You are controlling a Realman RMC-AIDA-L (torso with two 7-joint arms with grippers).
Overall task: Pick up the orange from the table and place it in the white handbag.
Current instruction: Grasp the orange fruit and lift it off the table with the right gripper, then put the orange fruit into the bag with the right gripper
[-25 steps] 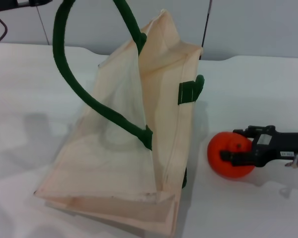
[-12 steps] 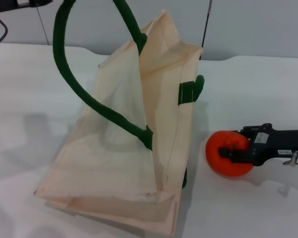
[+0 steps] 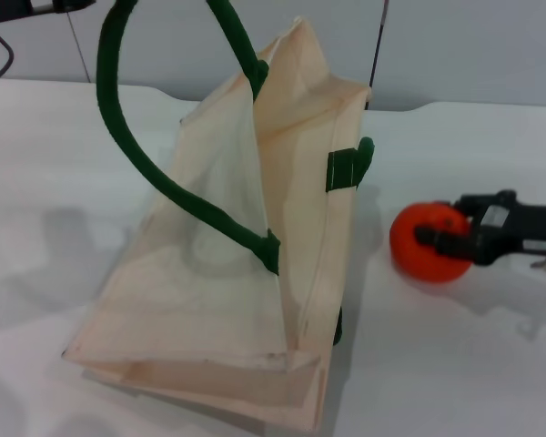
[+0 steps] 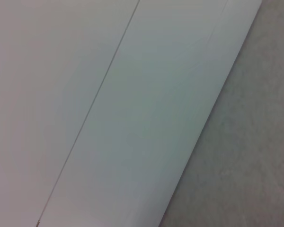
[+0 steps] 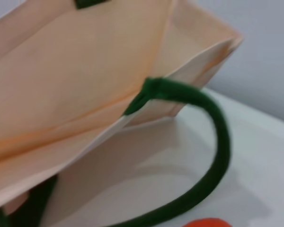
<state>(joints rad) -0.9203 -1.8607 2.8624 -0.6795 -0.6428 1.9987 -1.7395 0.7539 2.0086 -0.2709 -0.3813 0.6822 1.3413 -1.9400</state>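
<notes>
The orange (image 3: 417, 253) is bright orange-red and sits between the black fingers (image 3: 441, 240) of my right gripper (image 3: 442, 224), to the right of the white handbag and slightly above the table (image 3: 455, 364). A sliver of the orange shows in the right wrist view (image 5: 206, 222). The white handbag (image 3: 227, 273) is cream fabric with dark green rope handles (image 3: 118, 118). It stands tilted, its mouth open toward the upper right, and one handle is pulled up out of the frame. My left gripper (image 3: 68, 5) is a dark shape at the top left edge, next to that raised handle.
The right wrist view shows the bag's open mouth (image 5: 85, 71) and a green handle loop (image 5: 213, 156) close by. A grey wall (image 3: 473, 45) runs behind the table. The left wrist view shows only a pale panel and a mottled grey surface beyond its edge.
My right gripper has lifted the orange up and slightly to the right, off the table. The bag and the left arm have not moved.
</notes>
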